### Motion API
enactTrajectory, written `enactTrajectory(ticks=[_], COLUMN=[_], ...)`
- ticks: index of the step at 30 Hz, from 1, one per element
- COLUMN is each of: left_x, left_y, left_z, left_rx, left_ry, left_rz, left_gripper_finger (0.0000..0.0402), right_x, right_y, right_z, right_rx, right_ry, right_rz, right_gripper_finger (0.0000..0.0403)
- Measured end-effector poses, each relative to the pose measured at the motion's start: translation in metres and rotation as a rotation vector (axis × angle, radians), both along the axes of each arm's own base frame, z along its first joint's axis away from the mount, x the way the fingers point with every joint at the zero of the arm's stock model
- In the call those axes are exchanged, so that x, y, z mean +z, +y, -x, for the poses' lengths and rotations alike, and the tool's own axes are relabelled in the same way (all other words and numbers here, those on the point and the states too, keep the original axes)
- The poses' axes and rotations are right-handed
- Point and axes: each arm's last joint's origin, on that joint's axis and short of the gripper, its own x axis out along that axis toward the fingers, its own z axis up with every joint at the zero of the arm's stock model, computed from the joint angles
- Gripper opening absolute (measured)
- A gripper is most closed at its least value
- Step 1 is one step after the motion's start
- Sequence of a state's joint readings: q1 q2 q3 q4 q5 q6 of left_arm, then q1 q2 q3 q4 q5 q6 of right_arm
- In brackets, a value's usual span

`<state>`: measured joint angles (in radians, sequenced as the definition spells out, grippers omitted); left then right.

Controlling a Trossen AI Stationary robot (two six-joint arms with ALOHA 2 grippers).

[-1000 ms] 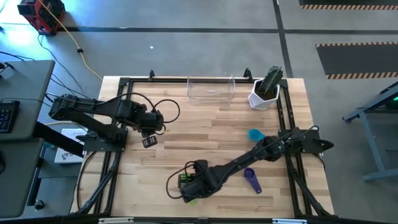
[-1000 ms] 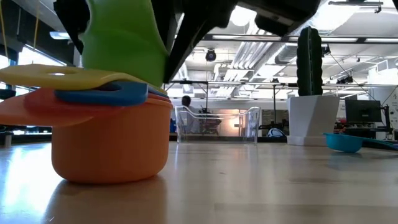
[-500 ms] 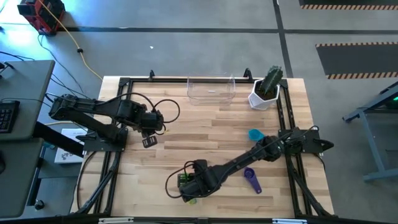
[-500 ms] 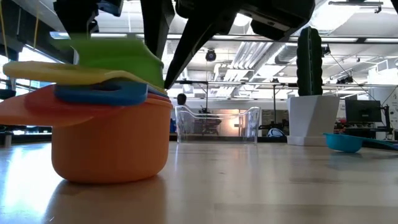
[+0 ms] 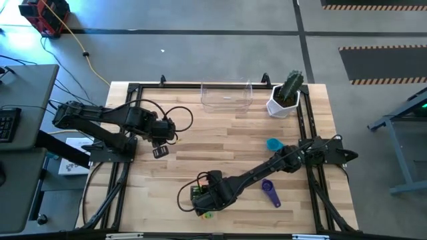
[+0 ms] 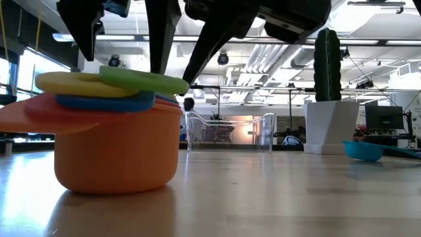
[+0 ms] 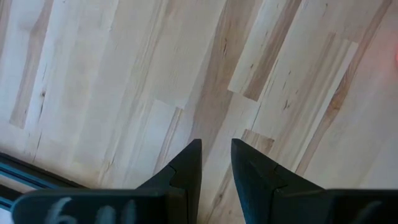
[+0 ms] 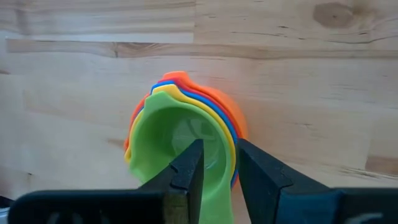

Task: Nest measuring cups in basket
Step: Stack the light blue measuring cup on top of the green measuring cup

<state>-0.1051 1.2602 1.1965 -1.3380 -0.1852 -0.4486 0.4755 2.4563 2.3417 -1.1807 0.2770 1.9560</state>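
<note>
A stack of nested measuring cups stands on its orange cup's base (image 6: 115, 155) at the table's near edge, left of the middle. Blue (image 6: 105, 100) and yellow (image 6: 72, 82) cups sit in it, and the green cup (image 8: 180, 134) lies on top, slightly tilted. My right gripper (image 8: 217, 149) is over the stack (image 5: 205, 200), part open at the green cup. The teal cup (image 5: 273, 144) and purple cup (image 5: 270, 193) lie apart on the table's right part. The clear basket (image 5: 227, 97) stands at the far edge. My left gripper (image 7: 216, 163) waits open over bare wood at the left (image 5: 160, 151). My right gripper has let go of the green cup. The fingers come from above, slanting down. The cup's bowl sits inside the yellow cup, its rim (image 6: 145, 80) tilted a little.
A white pot with a cactus (image 5: 283, 100) stands right of the basket at the far edge. Black rails run along the table's sides (image 5: 303, 127). Open wood lies between the stack and the basket (image 5: 227, 147). The right arm stretches slantwise over the table's near right part.
My right gripper has opened over the stack. The green cup, held high and steeply tipped above the yellow cup a second ago, has dropped into it and now lies almost level on top. The other cups have stayed in place.
</note>
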Motion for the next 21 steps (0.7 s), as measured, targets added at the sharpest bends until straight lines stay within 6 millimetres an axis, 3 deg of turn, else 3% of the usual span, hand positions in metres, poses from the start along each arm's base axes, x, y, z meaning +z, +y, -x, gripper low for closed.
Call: enactTrajectory(ticks=[10,21], left_x=[0.000,0.000], left_y=[-0.002,-0.003], left_z=[0.000,0.000], left_rx=[-0.012,-0.017], left_ry=[0.008,0.009], left_rz=[0.078,0.095], left_gripper_finger=[0.0078,0.0078], right_x=[0.019,0.043], right_y=[-0.007,-0.041], right_z=[0.017,0.033], right_rx=[0.024,0.321], right_ry=[0.084,0.304], right_rz=[0.048,0.159], right_gripper_finger=[0.0087,0.0087])
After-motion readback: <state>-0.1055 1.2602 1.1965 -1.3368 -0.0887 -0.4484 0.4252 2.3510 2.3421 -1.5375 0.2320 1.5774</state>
